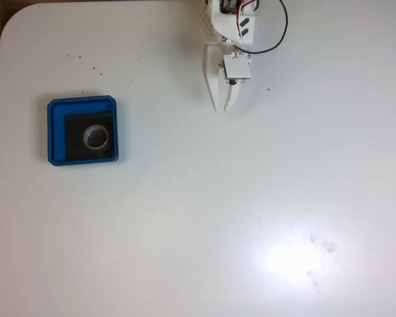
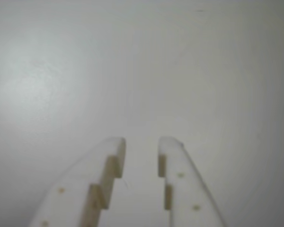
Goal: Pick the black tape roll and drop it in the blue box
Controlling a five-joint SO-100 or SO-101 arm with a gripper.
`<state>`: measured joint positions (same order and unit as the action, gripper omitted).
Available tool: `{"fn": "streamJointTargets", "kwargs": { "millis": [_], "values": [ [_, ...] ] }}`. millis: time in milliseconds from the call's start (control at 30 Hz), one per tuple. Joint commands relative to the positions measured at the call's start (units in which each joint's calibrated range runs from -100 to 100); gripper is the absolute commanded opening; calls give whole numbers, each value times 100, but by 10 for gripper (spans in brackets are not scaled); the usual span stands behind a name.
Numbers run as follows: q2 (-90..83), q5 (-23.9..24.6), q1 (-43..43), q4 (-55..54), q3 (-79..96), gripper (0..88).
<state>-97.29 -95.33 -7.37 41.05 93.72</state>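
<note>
On the left side of the table (image 1: 185, 218), in the fixed view, I see the black tape roll (image 1: 96, 137) lying inside the blue box (image 1: 82, 131).

The roll lies flat on the black floor of the box, a little toward the right and near side, and its pale inner rim shows around the round hole. My gripper (image 1: 222, 107) is far from it, at the top middle of the fixed view, well apart from the box, and it holds nothing. In the wrist view the two white fingers (image 2: 111, 161) come in from the bottom edge with a narrow gap between them, so I read the gripper (image 2: 141, 142) as slightly apart, with only bare white table under it. A black cable (image 1: 280, 33) loops beside the arm.
</note>
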Motion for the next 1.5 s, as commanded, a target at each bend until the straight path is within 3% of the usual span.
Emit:
{"fn": "streamJointTargets", "kwargs": {
  "millis": [0,233,1467],
  "values": [
    [-171,14,273,-136,313,7],
    [-179,14,830,-136,484,6],
    [-162,-38,830,-120,610,7]
  ]
}}
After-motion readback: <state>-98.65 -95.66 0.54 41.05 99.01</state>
